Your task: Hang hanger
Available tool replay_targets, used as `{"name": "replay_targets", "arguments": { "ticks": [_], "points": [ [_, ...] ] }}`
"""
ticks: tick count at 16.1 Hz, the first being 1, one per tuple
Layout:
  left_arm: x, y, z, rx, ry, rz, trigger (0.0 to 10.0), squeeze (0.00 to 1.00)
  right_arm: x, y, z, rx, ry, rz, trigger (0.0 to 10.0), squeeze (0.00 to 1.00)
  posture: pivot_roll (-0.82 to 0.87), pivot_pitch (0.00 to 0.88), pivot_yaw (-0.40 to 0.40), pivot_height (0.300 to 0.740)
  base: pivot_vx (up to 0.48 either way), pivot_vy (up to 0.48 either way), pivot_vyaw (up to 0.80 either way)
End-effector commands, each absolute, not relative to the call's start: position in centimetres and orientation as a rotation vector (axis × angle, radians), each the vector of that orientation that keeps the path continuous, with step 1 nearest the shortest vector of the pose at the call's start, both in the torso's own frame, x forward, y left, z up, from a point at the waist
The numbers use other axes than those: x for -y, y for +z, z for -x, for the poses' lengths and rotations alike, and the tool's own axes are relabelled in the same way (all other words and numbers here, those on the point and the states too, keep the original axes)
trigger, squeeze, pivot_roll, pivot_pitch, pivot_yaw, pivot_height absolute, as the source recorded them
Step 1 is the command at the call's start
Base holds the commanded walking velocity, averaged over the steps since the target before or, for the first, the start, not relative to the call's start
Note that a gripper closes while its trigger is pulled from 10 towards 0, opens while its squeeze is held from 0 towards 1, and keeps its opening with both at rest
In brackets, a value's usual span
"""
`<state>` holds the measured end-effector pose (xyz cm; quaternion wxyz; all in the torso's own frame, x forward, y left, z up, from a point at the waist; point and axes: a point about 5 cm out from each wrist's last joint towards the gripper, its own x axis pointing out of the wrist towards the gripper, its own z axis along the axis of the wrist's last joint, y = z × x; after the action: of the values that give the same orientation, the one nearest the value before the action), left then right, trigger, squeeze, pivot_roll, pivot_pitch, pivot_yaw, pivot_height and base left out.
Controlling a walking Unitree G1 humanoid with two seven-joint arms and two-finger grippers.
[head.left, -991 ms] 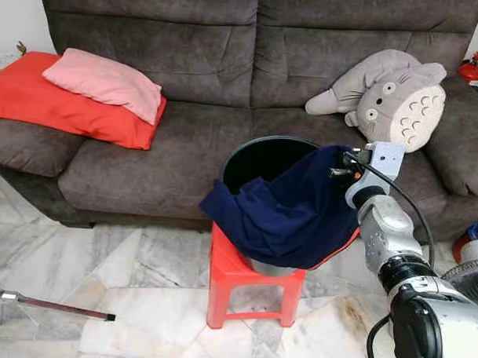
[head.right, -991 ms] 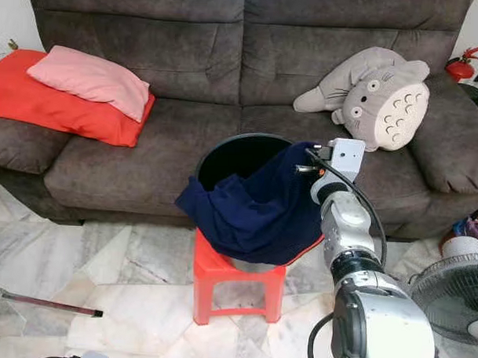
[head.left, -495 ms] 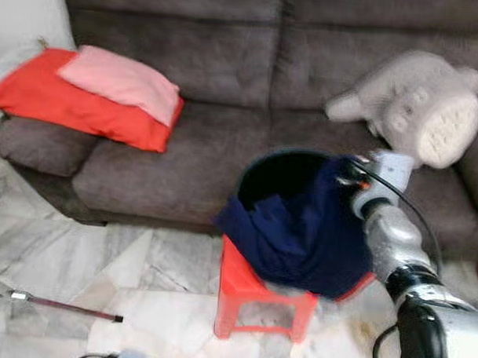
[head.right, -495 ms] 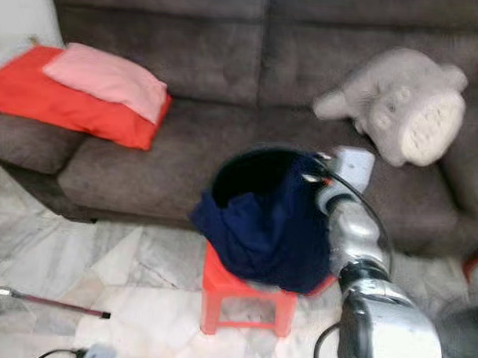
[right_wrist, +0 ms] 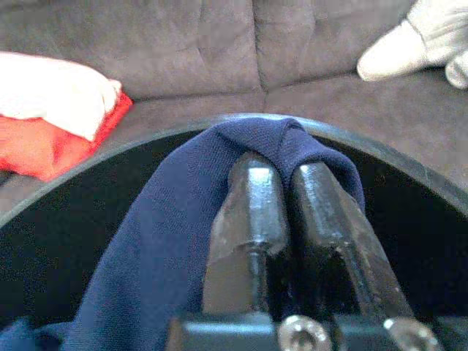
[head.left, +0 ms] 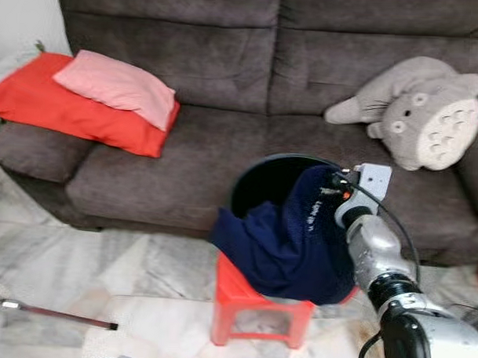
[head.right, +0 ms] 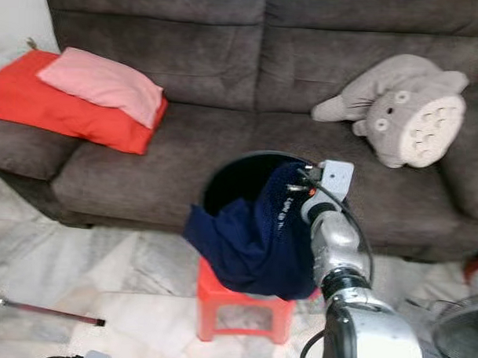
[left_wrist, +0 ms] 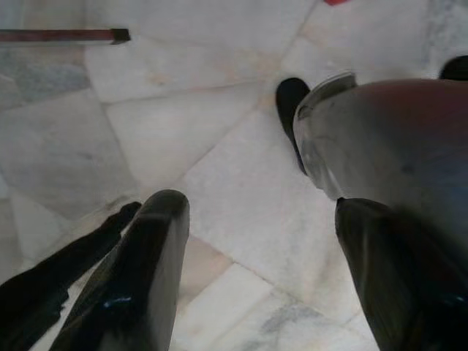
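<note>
The right end effector (right_wrist: 281,183) is clamped on a navy blue garment (head.left: 288,236), its two black fingers (right_wrist: 248,212) pressed together with a fold of the cloth pinched over their tips. It holds the fabric just above the far rim of a black round bin (head.left: 259,168), and the rest of the garment spills over the bin's near edge and hangs down its front. The bin stands on a small red plastic stool (head.left: 254,305) on the pale marble floor (head.left: 126,269), just in front of a dark brown sofa (head.left: 211,84).

On the sofa's left end lies a pink pillow (head.left: 116,87) on top of a red cushion (head.left: 45,105); on the right end sits a grey plush toy (a round-bellied cartoon creature) (head.left: 426,111).

The left end effector (left_wrist: 248,256) hangs low over the marble floor with its fingers well apart and nothing between them. A thin dark-red rod (head.left: 57,314) lies on the floor to the robot's left, well apart from the stool.

I cannot make out a hanger; whether one is inside the navy garment cannot be told.
</note>
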<state>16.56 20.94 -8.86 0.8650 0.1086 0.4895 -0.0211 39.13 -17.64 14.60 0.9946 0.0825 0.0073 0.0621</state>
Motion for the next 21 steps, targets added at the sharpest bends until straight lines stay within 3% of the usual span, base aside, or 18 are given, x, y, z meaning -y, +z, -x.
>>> {"name": "replay_targets", "arguments": {
  "ticks": [1,5,9,10,13,16,21],
  "points": [
    [-20.9,-9.4,-15.3,-1.078,-0.062,-0.217,10.0,0.00,17.3,14.7,-39.0,0.026,0.139,-0.169,10.0,0.00,-0.06,0.164,0.019,0.740,0.000,0.000,0.00],
    [-20.6,-9.4,-15.4,-1.075,-0.061,-0.219,10.0,0.00,16.4,16.3,-38.8,0.143,0.229,-0.169,10.0,0.00,-0.07,0.166,0.020,0.740,0.000,0.000,0.00],
    [-20.6,-9.4,-15.5,-1.072,-0.053,-0.220,10.0,0.00,14.6,20.8,-38.1,0.349,0.381,-0.108,10.0,0.00,-0.07,0.165,0.012,0.740,0.000,0.000,0.00],
    [-20.6,-9.4,-15.5,-1.072,-0.052,-0.219,10.0,0.00,14.7,21.6,-37.9,0.379,0.354,-0.108,10.0,0.00,-0.07,0.164,0.011,0.740,0.000,0.000,0.00],
    [-20.6,-9.5,-15.4,-1.074,-0.049,-0.215,10.0,0.00,17.5,24.1,-36.9,0.458,-0.001,-0.154,10.0,0.00,-0.09,0.163,0.003,0.740,0.000,0.000,0.00],
    [-20.4,-9.5,-15.3,-1.075,-0.053,-0.213,10.0,0.00,18.6,21.7,-35.2,0.256,-0.253,-0.203,10.0,0.00,-0.09,0.164,0.000,0.740,0.000,0.000,0.00],
    [-20.3,-9.5,-15.3,-1.073,-0.048,-0.208,10.0,0.00,17.1,19.5,-34.4,0.094,-0.280,-0.221,10.0,0.00,-0.09,0.159,-0.009,0.740,0.000,0.000,0.00]
  ]
}}
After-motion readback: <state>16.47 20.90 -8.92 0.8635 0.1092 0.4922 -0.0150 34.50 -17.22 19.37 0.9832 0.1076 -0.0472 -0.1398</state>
